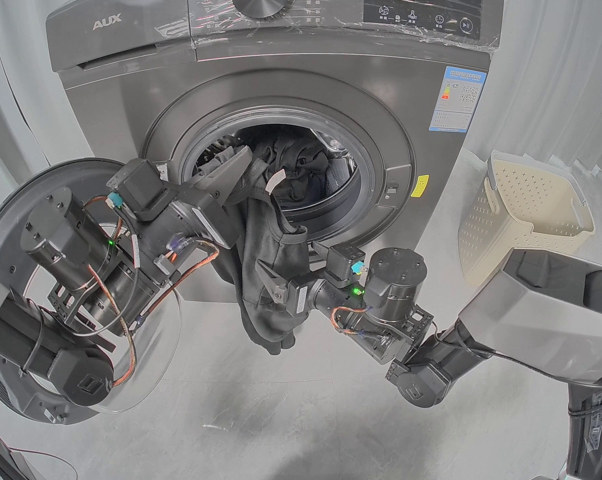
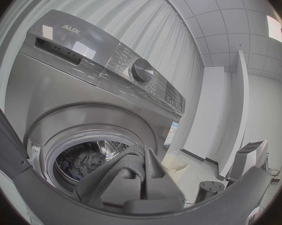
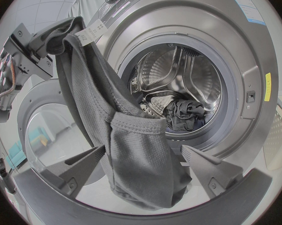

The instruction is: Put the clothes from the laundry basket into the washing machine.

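- Left claw point(image 1: 242, 161) is up at the mouth of the washing machine point(image 1: 314, 68), clenched tight on the top edge of a dark grey garment point(image 1: 264, 261).
- From the left wrist view, the cloth is bunched over the claw's fingers point(image 2: 159, 175), with the drum opening just beyond its tips.
- A white tag point(image 1: 275, 180) dangles from the garment just beside that claw, on the drum side.
- The garment hangs straight down from the left claw, outside the machine, across the lower rim of the opening and towards the floor.
- Right claw point(image 1: 269, 287) sits lower down, below the left one, and it's released: fingers spread wide with the hanging cloth between them.
- The right wrist view shows that gap plainly point(image 3: 142, 147); whether either finger actually touches the fabric, I can't quite tell.
- Past the right claw's tips, deep in the drum, lies a heap of dark clothes point(image 3: 184, 113).
- The door point(image 1: 61, 171) stands swung open behind the left arm, on the far side from the right claw.
- The laundry basket point(image 1: 488, 228) sits on the floor well apart from both claws, out beyond the right arm beside the machine.
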### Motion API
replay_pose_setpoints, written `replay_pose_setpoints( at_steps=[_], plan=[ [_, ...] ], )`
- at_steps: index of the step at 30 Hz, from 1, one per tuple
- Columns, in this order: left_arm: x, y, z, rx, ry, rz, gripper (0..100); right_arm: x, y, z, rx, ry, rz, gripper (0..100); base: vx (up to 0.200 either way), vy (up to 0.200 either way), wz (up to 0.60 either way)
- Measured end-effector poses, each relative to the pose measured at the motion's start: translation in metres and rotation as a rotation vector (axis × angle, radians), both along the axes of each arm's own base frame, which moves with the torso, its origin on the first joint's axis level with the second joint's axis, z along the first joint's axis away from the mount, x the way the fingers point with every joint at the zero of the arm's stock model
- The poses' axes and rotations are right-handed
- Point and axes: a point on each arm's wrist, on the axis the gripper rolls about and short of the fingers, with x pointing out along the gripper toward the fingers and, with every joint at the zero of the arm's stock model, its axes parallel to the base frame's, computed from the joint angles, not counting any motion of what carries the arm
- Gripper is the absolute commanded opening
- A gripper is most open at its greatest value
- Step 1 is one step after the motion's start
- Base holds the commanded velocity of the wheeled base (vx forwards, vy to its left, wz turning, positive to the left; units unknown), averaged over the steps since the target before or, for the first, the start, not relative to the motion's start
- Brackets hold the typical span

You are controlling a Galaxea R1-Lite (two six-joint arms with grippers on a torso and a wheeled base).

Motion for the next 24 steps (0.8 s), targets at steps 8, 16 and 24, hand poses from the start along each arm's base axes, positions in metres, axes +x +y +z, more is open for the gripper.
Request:
replay_pose_setpoints(
  at_steps=[8, 16, 24],
  plan=[
    [0.001, 0.0, -0.001, 0.001, 0.004, 0.004, 0, 0.002, -0.002, -0.005, -0.005, 0.006, -0.007, 0, 0.0, 0.0, 0.0],
    [0.006, 0.004, -0.004, 0.005, 0.011, 0.022, 0, -0.017, -0.018, 0.008, -0.028, 0.019, 0.001, 0, 0.0, 0.0, 0.0],
    [0.01, 0.007, -0.007, 0.012, 0.021, 0.036, 0, -0.03, -0.045, 0.033, -0.044, -0.014, 0.004, 0, 0.0, 0.0, 0.0]
  ],
)
